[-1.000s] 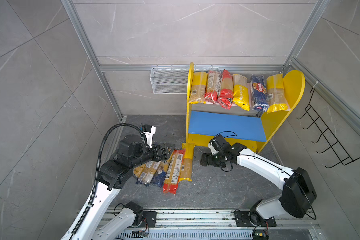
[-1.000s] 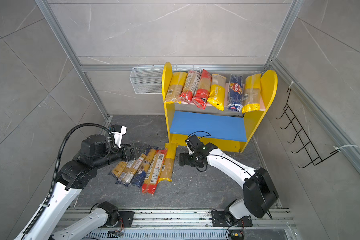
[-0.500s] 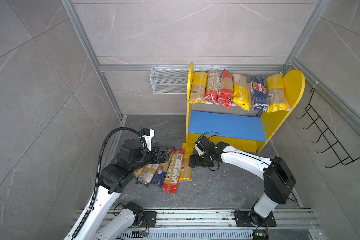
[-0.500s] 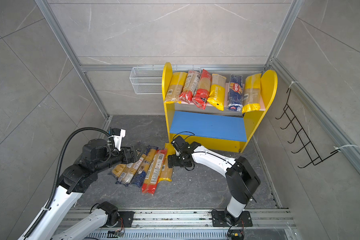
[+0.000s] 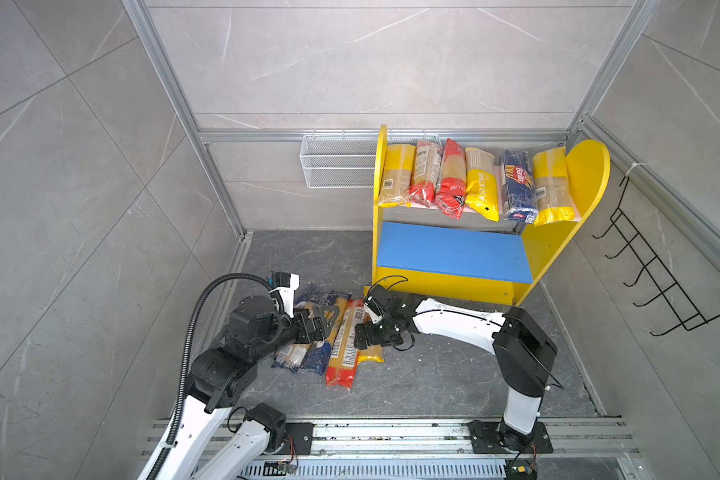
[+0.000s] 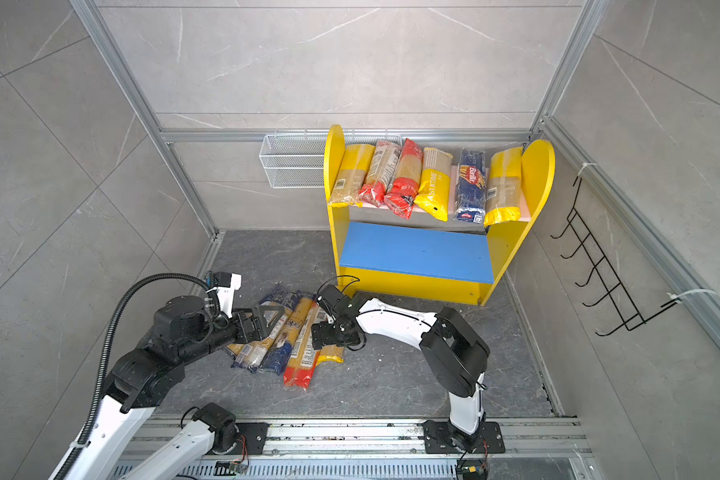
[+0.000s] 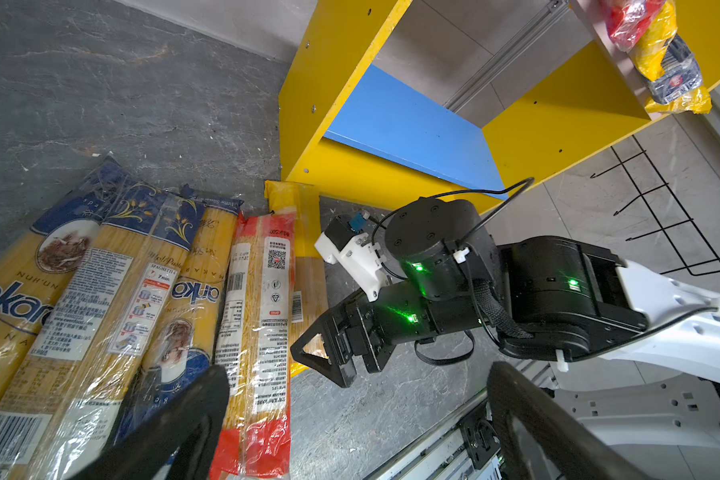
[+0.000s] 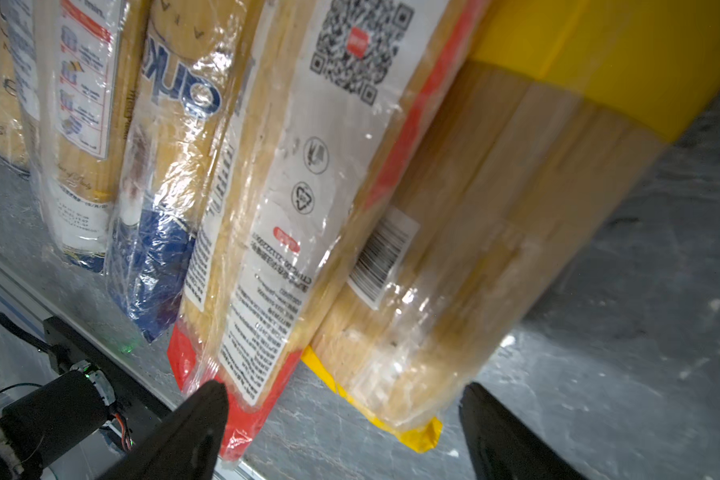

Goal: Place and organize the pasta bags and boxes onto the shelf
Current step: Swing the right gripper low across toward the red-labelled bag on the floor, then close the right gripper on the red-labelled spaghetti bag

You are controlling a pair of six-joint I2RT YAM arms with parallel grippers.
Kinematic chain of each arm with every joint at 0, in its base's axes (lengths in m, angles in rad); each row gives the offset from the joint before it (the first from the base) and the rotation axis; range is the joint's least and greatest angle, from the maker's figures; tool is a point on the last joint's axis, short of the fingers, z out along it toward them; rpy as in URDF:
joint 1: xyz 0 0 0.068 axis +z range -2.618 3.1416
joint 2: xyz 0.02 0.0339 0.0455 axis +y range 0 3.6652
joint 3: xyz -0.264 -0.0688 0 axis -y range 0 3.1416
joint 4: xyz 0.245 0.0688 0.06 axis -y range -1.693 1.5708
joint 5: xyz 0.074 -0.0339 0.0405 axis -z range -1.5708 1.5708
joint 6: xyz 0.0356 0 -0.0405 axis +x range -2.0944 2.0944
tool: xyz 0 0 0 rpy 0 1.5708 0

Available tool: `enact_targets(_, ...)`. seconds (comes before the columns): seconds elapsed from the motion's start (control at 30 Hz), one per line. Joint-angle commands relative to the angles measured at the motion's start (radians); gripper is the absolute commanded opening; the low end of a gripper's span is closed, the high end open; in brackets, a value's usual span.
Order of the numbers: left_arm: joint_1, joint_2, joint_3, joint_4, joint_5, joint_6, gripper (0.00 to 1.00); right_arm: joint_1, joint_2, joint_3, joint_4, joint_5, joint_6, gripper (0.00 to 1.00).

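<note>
Several pasta packets lie side by side on the dark floor: blue ones point(image 5: 308, 353) point(image 7: 100, 270), a red one point(image 5: 344, 353) point(image 8: 292, 166) and a yellow one point(image 5: 371, 356) point(image 8: 474, 228). My right gripper point(image 5: 360, 337) point(image 8: 341, 399) hovers low over the yellow packet's near end, open, one finger either side and apart from it. Open too, my left gripper point(image 5: 323, 322) point(image 7: 356, 380) hangs over the blue packets and holds nothing. The shelf point(image 5: 587, 174) carries several packets point(image 5: 481, 187) on its upper board; its blue lower board point(image 5: 449, 253) is bare.
A white wire basket point(image 5: 337, 166) hangs on the back wall beside the shelf. A black wire hook rack point(image 5: 657, 282) is fixed to the right wall. The aluminium base rail point(image 5: 391, 432) runs along the near edge. The yellow packet's far end touches the shelf's foot point(image 7: 292, 183).
My right gripper has swung left from in front of the shelf to over the yellow packet, its elbow rising. The left gripper has drifted slightly nearer. The packets have not moved.
</note>
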Motion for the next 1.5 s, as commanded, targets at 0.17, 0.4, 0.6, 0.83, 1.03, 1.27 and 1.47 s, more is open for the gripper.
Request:
enact_targets(0.17,0.004,-0.058,0.032,-0.105,-0.034,0.013,1.00,0.064,0.089,0.046,0.091,-0.049,0.089,0.85)
enact_targets(0.4,0.004,-0.086,0.046,-0.162,-0.031,0.028,1.00,0.104,0.124,0.056,0.131,-0.048,0.147,0.83)
enact_targets(0.6,0.004,-0.110,0.042,-0.182,-0.004,0.029,1.00,0.131,0.130,0.063,0.139,-0.023,0.176,0.83)
enact_targets(0.83,0.004,-0.127,0.047,-0.216,0.015,0.063,1.00,0.154,0.112,0.076,0.146,0.002,0.218,0.83)
enact_targets(1.03,0.005,-0.140,0.048,-0.239,0.031,0.088,1.00,0.161,0.143,0.052,0.262,-0.030,0.290,0.77)
enact_targets(1.27,0.004,-0.157,0.049,-0.265,0.057,0.091,1.00,0.174,0.180,0.067,0.320,-0.037,0.337,0.72)
enact_targets(1.47,0.004,-0.168,0.061,-0.296,0.070,0.099,1.00,0.173,0.232,0.072,0.392,-0.055,0.375,0.72)
